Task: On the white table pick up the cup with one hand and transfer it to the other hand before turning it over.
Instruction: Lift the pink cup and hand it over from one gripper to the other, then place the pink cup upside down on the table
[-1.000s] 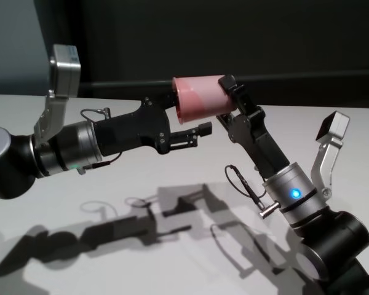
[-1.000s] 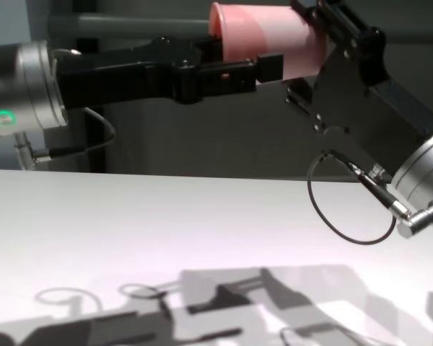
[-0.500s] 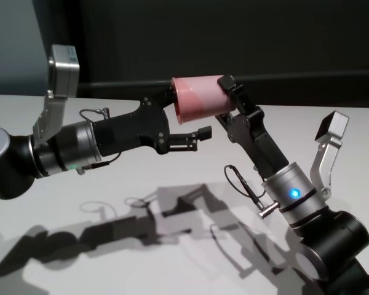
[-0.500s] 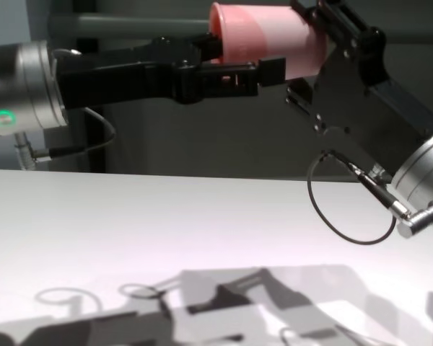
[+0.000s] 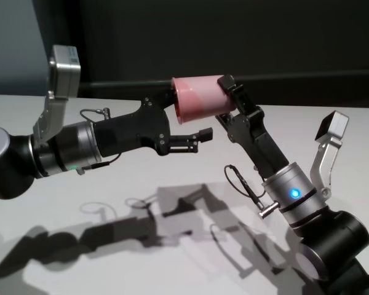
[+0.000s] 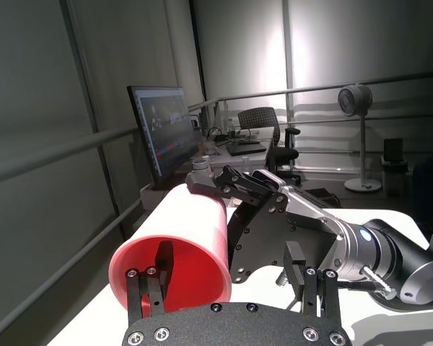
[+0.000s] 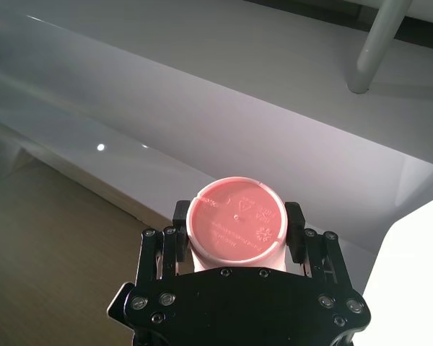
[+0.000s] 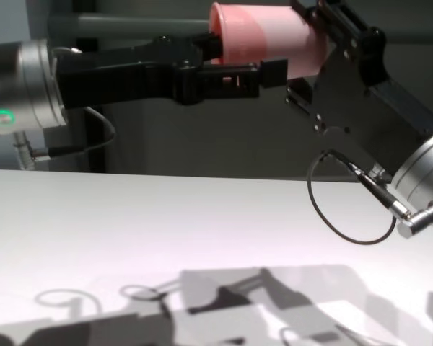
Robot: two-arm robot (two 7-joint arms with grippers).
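Dark wall panels back the white desk (image 5: 172,221); well above it the pink cup (image 5: 198,98) lies sideways, base pinched by the right end effector (image 7: 235,232), rim facing the left end effector (image 6: 229,282) (spread, one finger inside the mouth).

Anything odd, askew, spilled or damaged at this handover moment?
Nothing stands out. The pink cup lies on its side in the air above the white table, clamped near its base by the right tool. The left tool is open, one finger inside the rim. No spill or damage shows.
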